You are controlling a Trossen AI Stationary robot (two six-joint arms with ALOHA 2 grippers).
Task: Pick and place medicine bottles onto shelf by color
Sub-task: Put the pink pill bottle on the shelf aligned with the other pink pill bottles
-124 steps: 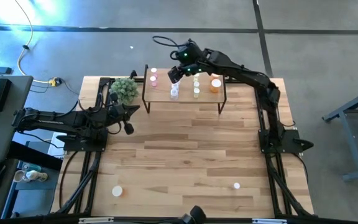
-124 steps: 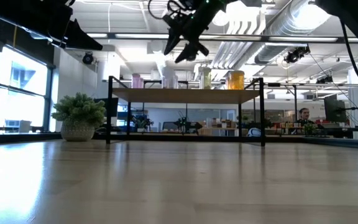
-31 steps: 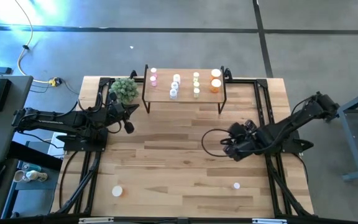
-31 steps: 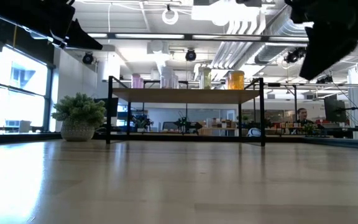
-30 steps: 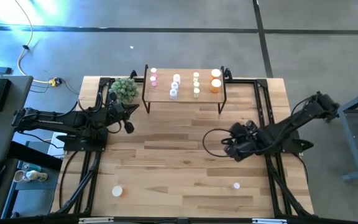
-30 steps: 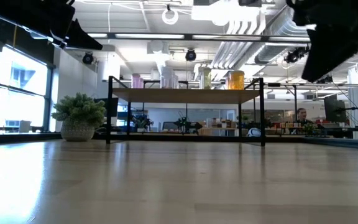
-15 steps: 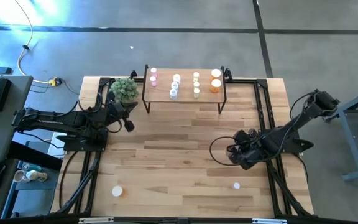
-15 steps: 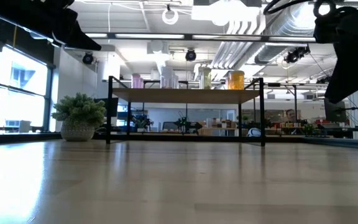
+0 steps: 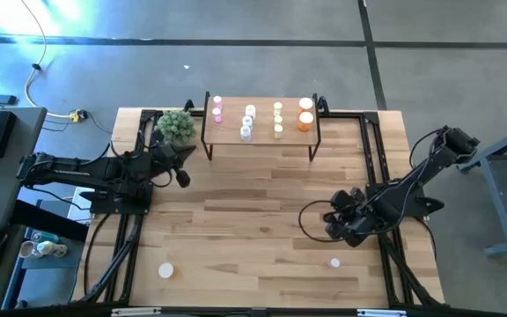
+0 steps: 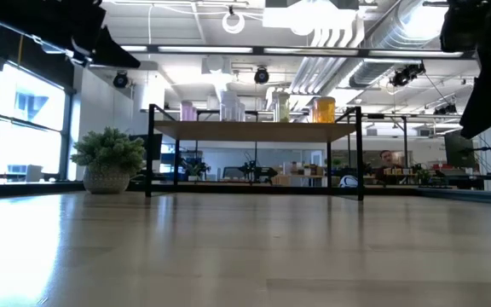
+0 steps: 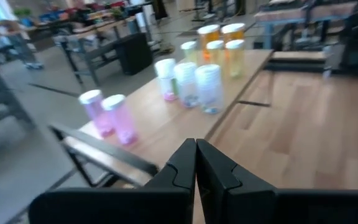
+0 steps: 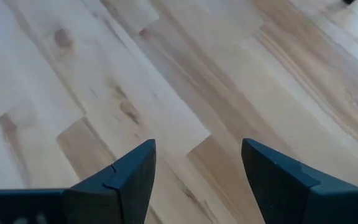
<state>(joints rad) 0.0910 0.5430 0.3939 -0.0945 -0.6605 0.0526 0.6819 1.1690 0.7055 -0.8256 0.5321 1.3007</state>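
Observation:
The shelf (image 9: pixel 262 134) stands at the table's far edge and bears several white-capped bottles: pink ones (image 9: pixel 217 108), whitish ones (image 9: pixel 248 121), yellow-green ones (image 9: pixel 278 120) and orange ones (image 9: pixel 305 114). They also show in the left wrist view (image 11: pixel 185 74). Two bottles stand on the table near its front: one at the left (image 9: pixel 166 271), one at the right (image 9: pixel 334 262). My right gripper (image 9: pixel 334 225) is open and empty above the table's right part, a little behind the right bottle. My left gripper (image 9: pixel 183 167) is shut and empty at the left, near the shelf.
A small potted plant (image 9: pixel 176 126) stands at the shelf's left end, close to my left gripper. The broad wooden tabletop (image 9: pixel 253 220) lies bare between the shelf and the two front bottles. Black frame rails run along both table sides.
My right gripper has gone from the shelf toward the near edge and a little to the right, nearing the bottle at the front right. It stays open. My left arm has kept still.

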